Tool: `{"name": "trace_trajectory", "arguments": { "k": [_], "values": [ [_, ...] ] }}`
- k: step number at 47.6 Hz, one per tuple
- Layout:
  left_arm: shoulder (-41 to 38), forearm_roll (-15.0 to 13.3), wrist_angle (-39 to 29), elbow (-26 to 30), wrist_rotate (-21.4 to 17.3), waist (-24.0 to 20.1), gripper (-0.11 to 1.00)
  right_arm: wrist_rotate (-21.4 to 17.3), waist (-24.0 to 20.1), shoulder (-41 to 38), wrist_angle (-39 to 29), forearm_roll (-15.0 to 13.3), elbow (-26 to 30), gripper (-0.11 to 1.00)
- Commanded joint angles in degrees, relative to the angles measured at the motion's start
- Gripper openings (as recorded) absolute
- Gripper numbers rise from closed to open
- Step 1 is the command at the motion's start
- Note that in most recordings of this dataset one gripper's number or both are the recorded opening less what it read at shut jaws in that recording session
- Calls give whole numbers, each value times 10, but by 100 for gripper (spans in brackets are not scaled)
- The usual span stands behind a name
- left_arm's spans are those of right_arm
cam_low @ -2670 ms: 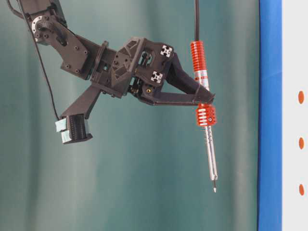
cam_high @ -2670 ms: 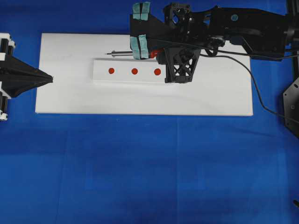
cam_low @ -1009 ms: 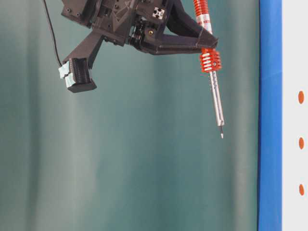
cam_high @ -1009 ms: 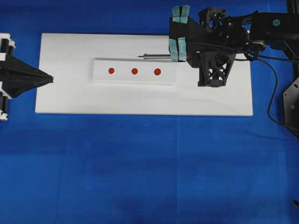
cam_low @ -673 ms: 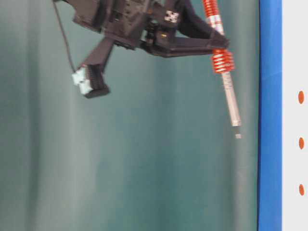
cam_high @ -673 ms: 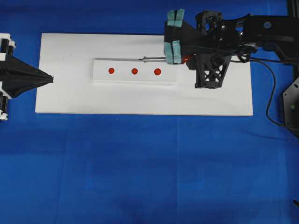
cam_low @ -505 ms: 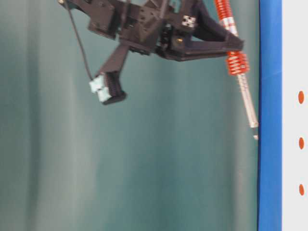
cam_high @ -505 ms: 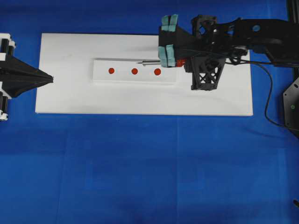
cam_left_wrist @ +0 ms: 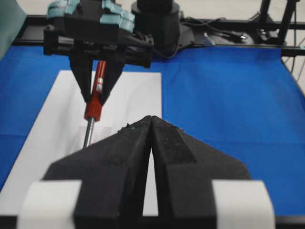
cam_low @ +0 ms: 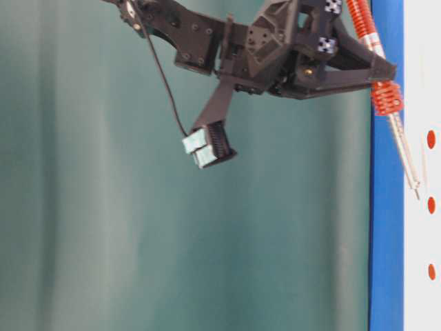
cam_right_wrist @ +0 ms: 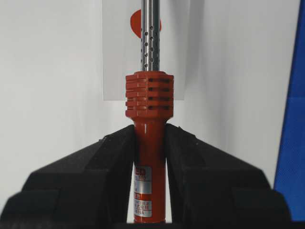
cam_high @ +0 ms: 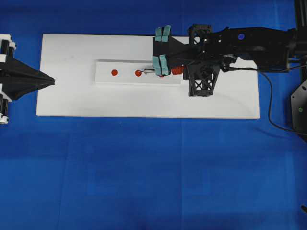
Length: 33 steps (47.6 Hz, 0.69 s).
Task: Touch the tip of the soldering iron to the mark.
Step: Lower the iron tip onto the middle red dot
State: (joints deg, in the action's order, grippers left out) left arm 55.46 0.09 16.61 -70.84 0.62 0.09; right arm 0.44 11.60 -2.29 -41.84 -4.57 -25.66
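My right gripper [cam_high: 184, 70] is shut on the orange-red handle of the soldering iron [cam_high: 175, 71], just behind its ribbed collar [cam_right_wrist: 149, 93]. The silver shaft [cam_high: 149, 72] slants down to the left over the raised white strip [cam_high: 124, 79]. Its tip [cam_low: 416, 194] sits at the right edge of the middle red mark [cam_high: 138, 73]; whether they touch I cannot tell. The left mark [cam_high: 114, 73] is bare. In the right wrist view another mark [cam_right_wrist: 135, 24] shows partly behind the shaft, and the tip is out of frame. My left gripper [cam_high: 50, 80] is shut and empty at the board's left edge.
The strip lies on a white board [cam_high: 72, 100] on a blue cloth [cam_high: 153, 172]. The iron's black cord [cam_high: 268, 108] loops off the board's right end toward a black stand [cam_high: 300, 110]. A teal-padded bracket [cam_high: 161, 48] on the right arm overhangs the strip.
My right gripper has carried the iron right and down toward the board. The tip went from behind the strip's left part to the middle mark. The left arm has stayed still.
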Motion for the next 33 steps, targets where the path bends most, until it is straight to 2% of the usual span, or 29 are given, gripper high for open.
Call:
{"name": "trace_trajectory", "arguments": {
  "k": [1, 33],
  "values": [
    [-4, 0, 3, 6, 0, 1, 0, -1, -1, 4, 6, -2, 11, 6],
    [-4, 0, 4, 4, 0, 1, 0, 0, -1, -6, 6, -2, 12, 6]
  ]
}}
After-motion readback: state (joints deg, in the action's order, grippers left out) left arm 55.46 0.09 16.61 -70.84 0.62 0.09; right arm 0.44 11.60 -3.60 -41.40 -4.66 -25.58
